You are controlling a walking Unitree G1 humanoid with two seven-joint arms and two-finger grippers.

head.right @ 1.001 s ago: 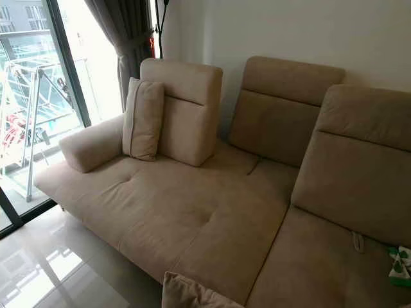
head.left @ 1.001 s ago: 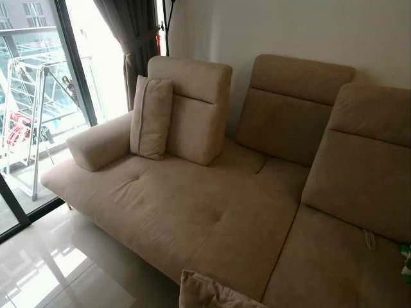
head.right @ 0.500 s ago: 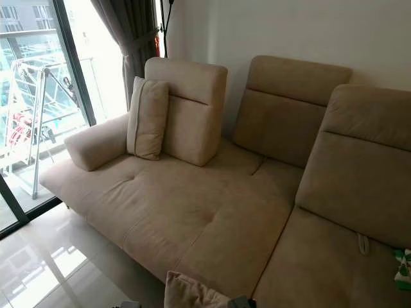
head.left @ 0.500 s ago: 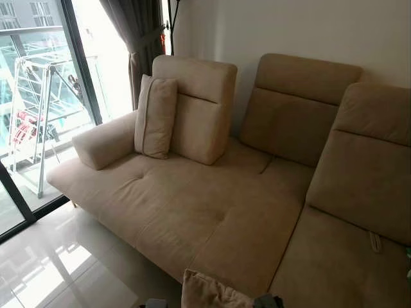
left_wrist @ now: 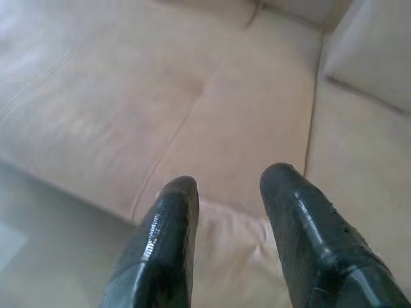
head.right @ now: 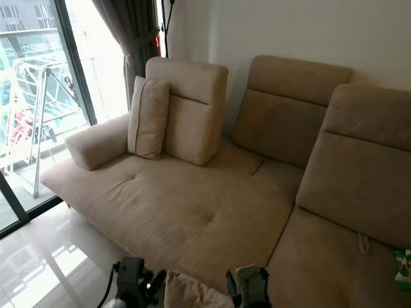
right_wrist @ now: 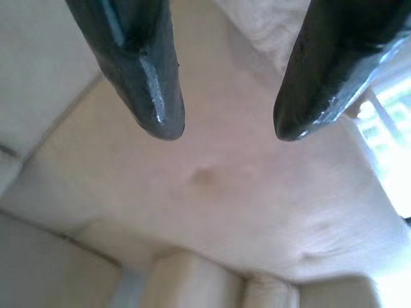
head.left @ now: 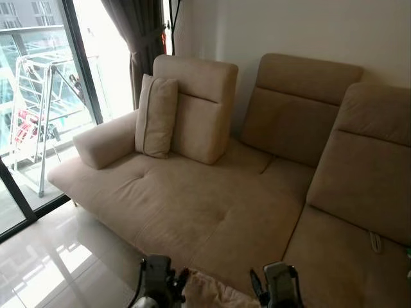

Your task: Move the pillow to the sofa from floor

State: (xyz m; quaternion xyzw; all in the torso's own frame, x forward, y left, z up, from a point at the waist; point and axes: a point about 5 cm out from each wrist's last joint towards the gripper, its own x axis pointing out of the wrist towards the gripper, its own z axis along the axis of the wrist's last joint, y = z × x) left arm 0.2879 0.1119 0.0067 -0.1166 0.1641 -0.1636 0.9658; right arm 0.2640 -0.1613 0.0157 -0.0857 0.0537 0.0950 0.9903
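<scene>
No brand, label or writing can be read anywhere. A beige pillow (head.left: 212,294) sits at the bottom edge of the head views, in front of the beige sofa (head.left: 212,205), between the left gripper (head.left: 160,285) and the right gripper (head.left: 277,289), whose housings rise on either side of it. The left wrist view adds what the head views cut off: the two black fingers (left_wrist: 168,224) stand apart with nothing between them, the pillow's (left_wrist: 237,256) creased corner lying beyond them, so the left gripper is open and empty rather than clenched tight. The right wrist view shows its fingers (right_wrist: 144,77) parted with nothing between the tips, released, and beyond them the sofa seat and its dimple. On the sofa, a second cushion (head.left: 156,115) leans upright against the left backrest, beside the armrest. To the left, a glass door (head.left: 38,102) opens on a balcony with a drying rack (head.left: 29,109), a dark curtain (head.left: 138,32) hangs in the corner, and glossy floor tiles (head.left: 58,263) lie before the sofa.
</scene>
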